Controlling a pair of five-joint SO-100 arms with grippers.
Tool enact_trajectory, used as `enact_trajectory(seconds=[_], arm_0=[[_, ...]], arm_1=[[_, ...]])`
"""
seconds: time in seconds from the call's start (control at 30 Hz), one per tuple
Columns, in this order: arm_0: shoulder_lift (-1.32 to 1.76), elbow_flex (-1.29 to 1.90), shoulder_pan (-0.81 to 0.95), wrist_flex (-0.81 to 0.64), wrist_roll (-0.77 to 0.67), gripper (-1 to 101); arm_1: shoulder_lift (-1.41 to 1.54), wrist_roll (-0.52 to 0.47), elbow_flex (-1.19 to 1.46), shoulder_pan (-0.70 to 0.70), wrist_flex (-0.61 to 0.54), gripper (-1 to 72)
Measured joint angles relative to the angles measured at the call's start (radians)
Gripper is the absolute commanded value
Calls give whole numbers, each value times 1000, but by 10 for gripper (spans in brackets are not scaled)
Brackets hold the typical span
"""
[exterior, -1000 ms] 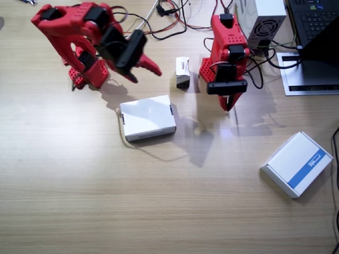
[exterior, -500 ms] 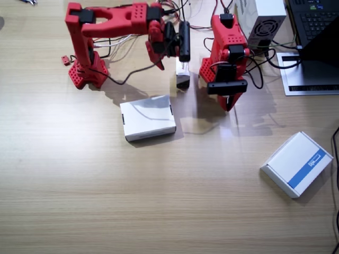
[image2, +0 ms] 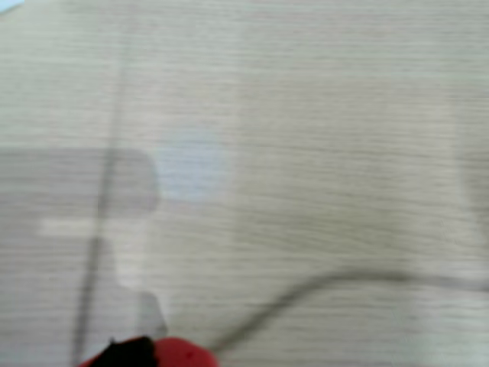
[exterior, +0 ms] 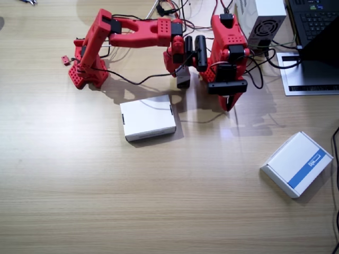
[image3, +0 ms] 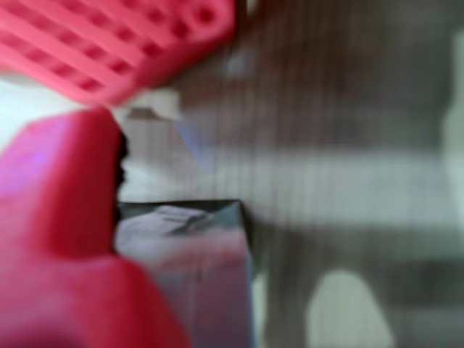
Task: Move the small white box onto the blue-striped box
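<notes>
The small white box (exterior: pixel 183 78) stands on the table (exterior: pixel 106 201), just above the plain white flat box (exterior: pixel 148 117) and well apart from the blue-striped box (exterior: pixel 297 163). The right gripper (exterior: pixel 179 67) sits over it; its grip cannot be told. The left gripper (exterior: pixel 229 102) points down, fingers together, holding nothing.

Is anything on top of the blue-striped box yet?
No. The blue-striped box has a bare top, showing only its stripe. The small white box stands far from it, at the right arm's tool. What lies under the striped box is hidden.
</notes>
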Motion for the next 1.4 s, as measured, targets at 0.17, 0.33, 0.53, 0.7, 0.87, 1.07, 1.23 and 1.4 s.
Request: enact_trajectory(seconds=[0.17,0.33,0.53,0.7,0.87,1.07,1.23,1.4], arm_0=[[0,0,0,0,0,0],[0,0,0,0,8,0],[0,0,0,0,8,0],[0,0,0,0,8,0],[0,0,0,-3,11,0],[5,0,-2,-2,41,0],[5,2,0,12,155,0],[5,2,37,-29,166,49]], arm_1=[[-69,43,-60,0,26,222],[-94,38,-198,0,176,163],[-71,37,-233,-15,242,165],[120,5,-195,-9,244,170],[371,-109,-54,183,244,183],[425,-268,51,541,245,191],[353,-299,138,580,236,204],[262,-302,158,606,215,341]])
